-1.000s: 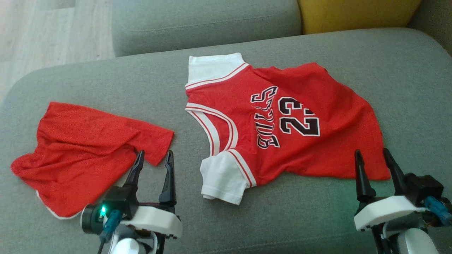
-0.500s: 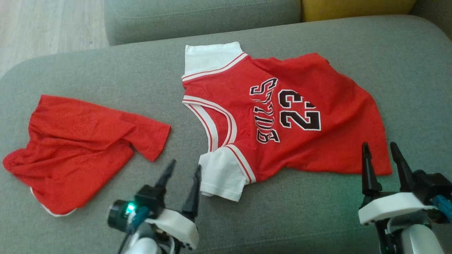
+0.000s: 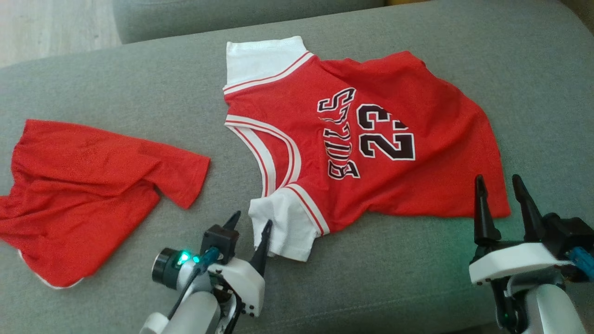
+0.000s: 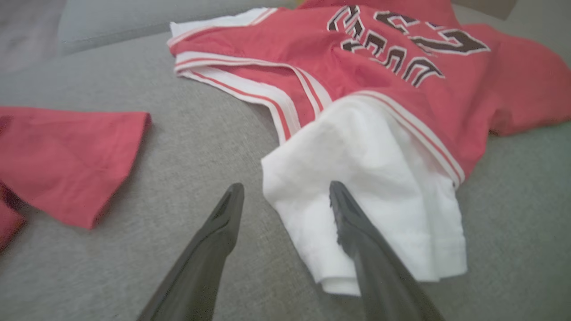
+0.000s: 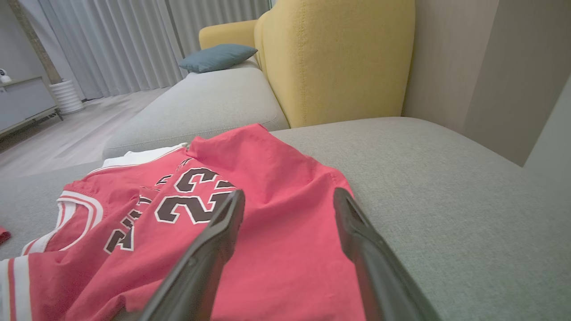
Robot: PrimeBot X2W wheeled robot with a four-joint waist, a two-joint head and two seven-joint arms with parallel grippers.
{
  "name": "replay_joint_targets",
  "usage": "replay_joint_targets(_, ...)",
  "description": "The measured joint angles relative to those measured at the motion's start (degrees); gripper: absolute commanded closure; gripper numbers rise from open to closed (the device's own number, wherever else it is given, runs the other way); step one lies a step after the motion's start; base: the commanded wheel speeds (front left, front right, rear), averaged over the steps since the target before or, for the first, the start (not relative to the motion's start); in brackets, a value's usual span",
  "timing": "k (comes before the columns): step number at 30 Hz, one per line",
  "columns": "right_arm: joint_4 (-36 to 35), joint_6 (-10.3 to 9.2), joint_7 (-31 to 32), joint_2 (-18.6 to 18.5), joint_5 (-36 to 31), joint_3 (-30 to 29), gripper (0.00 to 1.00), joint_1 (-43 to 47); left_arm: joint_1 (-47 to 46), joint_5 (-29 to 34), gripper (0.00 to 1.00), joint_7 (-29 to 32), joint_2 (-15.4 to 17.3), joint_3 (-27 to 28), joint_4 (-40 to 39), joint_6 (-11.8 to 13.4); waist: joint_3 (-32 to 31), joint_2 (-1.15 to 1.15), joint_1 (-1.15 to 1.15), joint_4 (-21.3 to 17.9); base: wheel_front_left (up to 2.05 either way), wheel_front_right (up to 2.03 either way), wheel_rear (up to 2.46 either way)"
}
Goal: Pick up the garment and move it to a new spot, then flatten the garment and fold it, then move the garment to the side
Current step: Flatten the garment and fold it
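Head view, grey sofa (image 3: 116, 93) beneath us, red number 23 jersey (image 3: 417, 185) spread across its middle, red shorts (image 3: 83, 185) crumpled at left, our left hand (image 3: 252, 219) fingers apart at the white sleeve (image 3: 283, 222), our right hand (image 3: 497, 181) fingers apart at the jersey's opposite end.

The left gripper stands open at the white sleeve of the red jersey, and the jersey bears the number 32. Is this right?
Not quite: the number on the red jersey is 23, as the right wrist view shows. The left gripper does stand open at the white sleeve.
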Motion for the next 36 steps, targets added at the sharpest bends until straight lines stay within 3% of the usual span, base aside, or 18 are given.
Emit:
replay_joint_targets(4,0.0,0.00,-0.1,0.0,0.0,0.0,0.00,0.0,-0.8,-0.9,0.00,0.6,0.0,-1.5,2.5,0.1,0.4,0.00,0.00,-0.6,0.00,0.00,0.00)
replay_joint_targets(9,0.0,0.00,-0.2,0.0,0.4,0.0,0.00,-0.1,-3.0,-1.2,0.00,0.8,-0.1,-2.6,6.1,2.0,0.9,0.00,0.00,-1.2,0.00,0.00,0.00)
replay_joint_targets(14,0.0,0.00,-0.2,0.0,0.4,0.0,0.00,-0.3,-4.8,-3.0,0.00,1.0,-0.1,-4.1,7.9,1.9,1.1,0.00,0.00,-1.5,0.00,0.00,0.00)
replay_joint_targets(15,0.0,0.00,-0.2,0.0,0.4,0.0,0.00,-0.4,-4.9,-3.3,0.23,1.1,-0.1,-4.4,8.1,1.6,1.1,0.00,0.00,-1.6,0.00,0.00,0.00)
replay_joint_targets(16,0.1,0.00,-0.2,0.0,0.4,-0.1,0.00,-0.5,-5.0,-3.8,0.71,1.1,-0.1,-4.7,8.2,1.2,1.1,0.00,0.00,-1.6,0.00,0.00,0.00)
replay_joint_targets(17,0.1,0.00,-0.2,0.0,0.4,-0.1,0.00,-0.5,-5.1,-4.3,1.00,1.1,-0.1,-5.1,8.3,0.9,1.0,0.00,0.00,-1.6,0.00,0.00,0.00)
replay_joint_targets(20,0.7,0.00,-0.2,0.0,0.4,-0.3,0.00,-0.7,-5.1,-5.4,1.00,1.1,-0.3,-6.0,8.3,1.0,0.8,0.00,0.00,-1.6,0.00,0.00,0.00)
replay_joint_targets(26,2.0,0.00,-0.3,0.0,0.4,-1.7,0.00,-1.2,-4.8,-6.6,1.00,-0.4,-0.2,-4.1,6.6,4.6,-0.6,0.00,0.00,-0.9,0.00,0.00,0.00)
replay_joint_targets(36,6.2,0.00,0.7,0.0,0.6,-5.5,0.00,-1.1,0.7,-6.4,1.00,-0.9,2.6,3.8,-12.2,9.0,-3.3,0.00,0.00,1.2,0.00,0.00,0.00)
